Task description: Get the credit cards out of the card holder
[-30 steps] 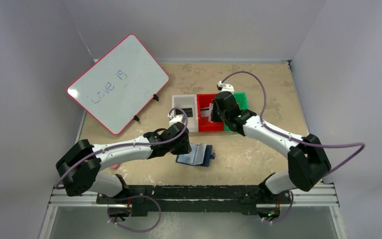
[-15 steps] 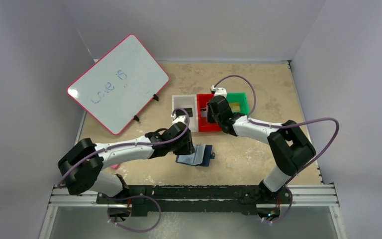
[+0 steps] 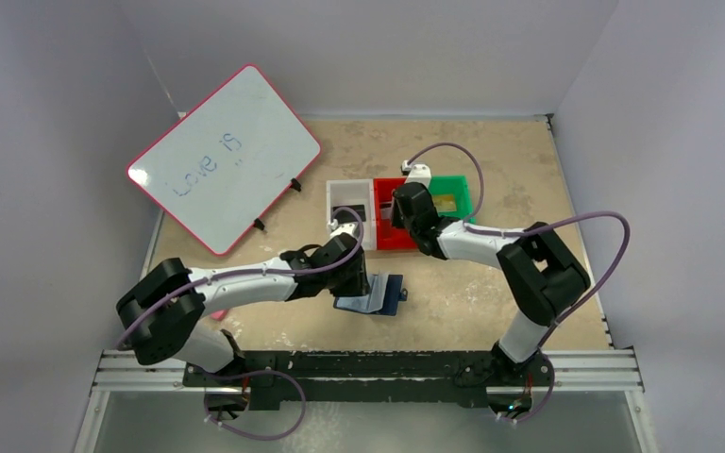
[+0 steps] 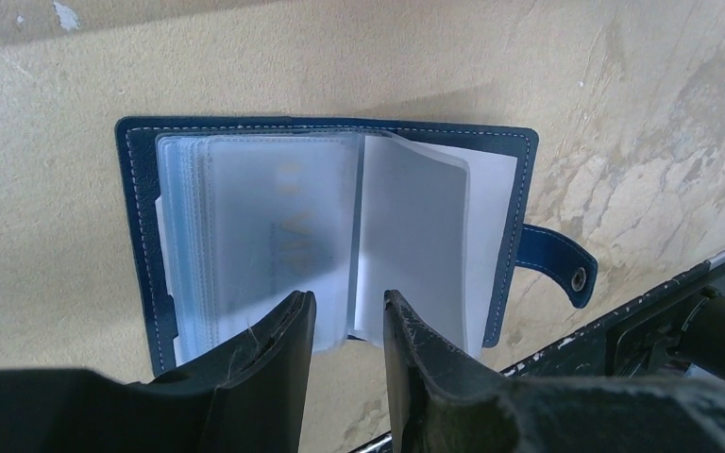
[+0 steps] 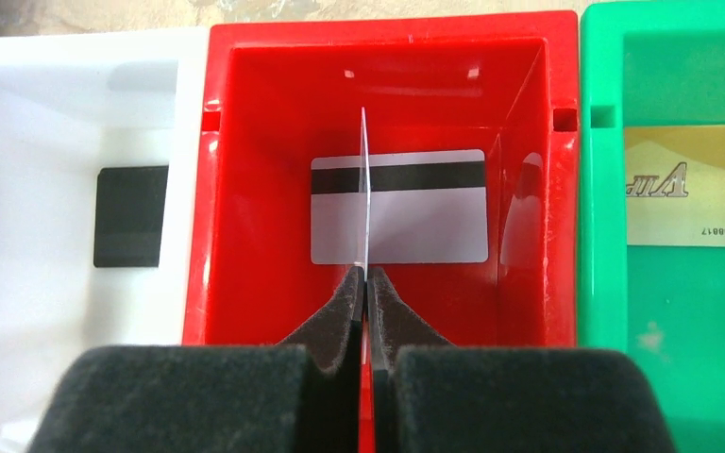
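Note:
The card holder [image 4: 138, 236] lies open on the table, navy with pale blue pockets, its tab [image 4: 559, 266] to the right. My left gripper [image 4: 347, 307] is open, its fingertips [image 4: 295, 316] at the near edge of the pockets; in the top view it [image 3: 359, 281] is at the holder [image 3: 384, 300]. My right gripper [image 5: 365, 272] is shut on a thin card [image 5: 363, 189] seen edge-on, above the red bin [image 5: 387, 28]. A silver-grey card [image 5: 425, 217] lies in that bin. A black card [image 5: 132, 217] lies in the white bin [image 5: 57, 85], a gold card [image 5: 689, 198] in the green bin [image 5: 670, 311].
The three bins stand side by side at mid-table, the white bin [image 3: 349, 192] leftmost and the green bin [image 3: 460, 184] rightmost. A pink-framed whiteboard [image 3: 222, 156] leans at the back left. A metal rail [image 3: 368, 363] runs along the near edge.
My right gripper has moved slightly left above the red bin, its elbow folding inward. The left arm and the holder have barely moved.

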`<state>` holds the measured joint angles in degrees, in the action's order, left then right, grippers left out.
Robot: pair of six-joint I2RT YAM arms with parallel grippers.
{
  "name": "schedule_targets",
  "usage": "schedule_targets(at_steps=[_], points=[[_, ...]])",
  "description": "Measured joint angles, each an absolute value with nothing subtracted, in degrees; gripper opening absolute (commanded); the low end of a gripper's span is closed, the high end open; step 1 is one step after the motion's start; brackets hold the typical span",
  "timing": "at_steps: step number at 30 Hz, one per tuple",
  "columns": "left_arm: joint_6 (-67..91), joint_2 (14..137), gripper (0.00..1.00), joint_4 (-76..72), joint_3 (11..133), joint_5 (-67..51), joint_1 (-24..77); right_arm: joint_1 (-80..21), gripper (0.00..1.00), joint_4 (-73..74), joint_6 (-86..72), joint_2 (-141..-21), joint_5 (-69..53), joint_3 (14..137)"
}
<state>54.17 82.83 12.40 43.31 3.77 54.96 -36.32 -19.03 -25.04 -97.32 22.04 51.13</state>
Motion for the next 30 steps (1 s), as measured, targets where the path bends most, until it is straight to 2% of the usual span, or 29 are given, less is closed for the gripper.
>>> schedule_targets(at_steps=[11,16,23,30], points=[[53.8,84.1,0.32,12.4,43.9,3.2,55.5,-36.3,0.0,-20.9,-25.2,-98.2,23.2,51.1],[53.7,84.4,0.32,12.0,43.9,2.8,55.9,-36.3,0.0,-20.6,-20.7,-95.5,21.4,50.7],[53.7,84.8,0.32,10.3,44.5,1.0,56.6,-36.3,0.0,-22.3,-3.6,-87.1,17.3,49.9],[53.3,84.8,0.32,9.4,45.0,0.2,57.2,-36.3,0.0,-19.4,16.0,-91.7,12.9,50.4]])
